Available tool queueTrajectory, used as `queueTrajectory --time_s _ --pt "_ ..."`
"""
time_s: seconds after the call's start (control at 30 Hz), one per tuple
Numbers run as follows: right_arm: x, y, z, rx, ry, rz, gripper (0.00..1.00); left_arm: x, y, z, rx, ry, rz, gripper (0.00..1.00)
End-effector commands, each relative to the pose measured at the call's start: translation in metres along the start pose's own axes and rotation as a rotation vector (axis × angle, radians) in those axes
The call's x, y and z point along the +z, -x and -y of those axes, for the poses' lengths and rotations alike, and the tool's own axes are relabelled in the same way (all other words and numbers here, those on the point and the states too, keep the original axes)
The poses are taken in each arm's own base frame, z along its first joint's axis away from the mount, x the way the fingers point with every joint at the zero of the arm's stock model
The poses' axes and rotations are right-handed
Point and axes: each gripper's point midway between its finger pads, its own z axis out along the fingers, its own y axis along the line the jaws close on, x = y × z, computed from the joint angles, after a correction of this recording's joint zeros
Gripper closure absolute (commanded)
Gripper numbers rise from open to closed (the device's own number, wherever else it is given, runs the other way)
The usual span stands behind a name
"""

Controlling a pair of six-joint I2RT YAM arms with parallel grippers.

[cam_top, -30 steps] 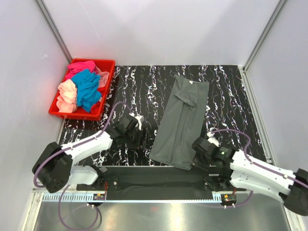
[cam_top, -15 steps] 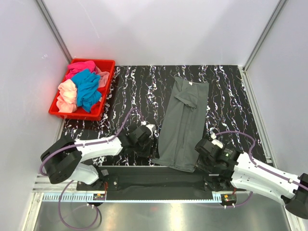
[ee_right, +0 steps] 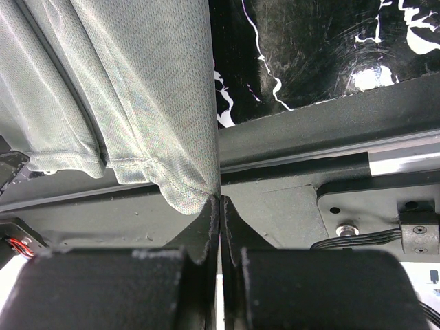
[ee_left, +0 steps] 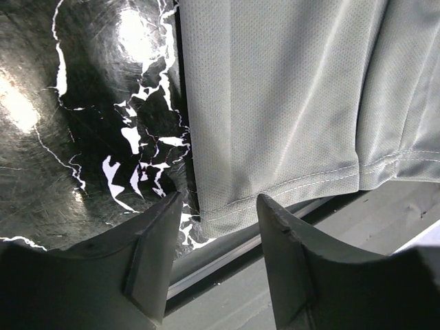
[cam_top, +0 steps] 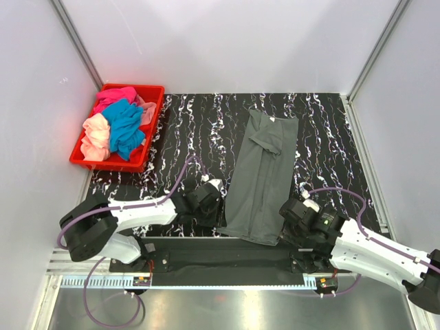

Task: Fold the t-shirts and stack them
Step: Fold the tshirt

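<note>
A dark grey t-shirt [cam_top: 261, 175], folded into a long strip, lies on the black marbled table with its hem at the near edge. My left gripper [cam_top: 212, 205] is open, with its fingers astride the hem's near left corner [ee_left: 206, 199], which lies flat between the tips. The right gripper [cam_top: 285, 220] is shut, pinching the hem's near right corner [ee_right: 185, 196] at its fingertips. Magenta-pink [cam_top: 113, 96], teal-blue [cam_top: 127, 127] and peach [cam_top: 96, 137] t-shirts lie bunched in the red crate [cam_top: 152, 130].
The red crate stands at the table's far left corner. A dark metal rail [cam_top: 227, 251] with both arm bases runs along the near edge, just under the shirt's hem. White walls close in the sides and back.
My left gripper has swung right, up to the shirt's near left corner, and its jaws have narrowed somewhat. The right gripper has shifted slightly right with the hem corner.
</note>
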Motion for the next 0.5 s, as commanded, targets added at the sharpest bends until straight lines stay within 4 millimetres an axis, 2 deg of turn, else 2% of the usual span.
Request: queueTrajectory --time_s 0.0,0.03,0.23,0.47 --pt "-0.002 0.003 0.002 0.011 -0.011 0.022 1.0 0.005 -0.011 -0.017 -0.01 0.066 -0.02 0.49" --pt "-0.002 0.003 0.002 0.011 -0.013 0.021 1.0 0.006 -0.012 -0.018 -0.014 0.068 -0.024 0.53" --pt "-0.003 0.004 0.001 0.011 -0.012 0.025 1.0 0.007 -0.02 -0.017 -0.035 0.046 -0.046 0.61" --pt "-0.005 0.007 0.0 0.011 -0.009 0.037 1.0 0.008 -0.027 -0.019 -0.03 0.061 -0.07 0.85"
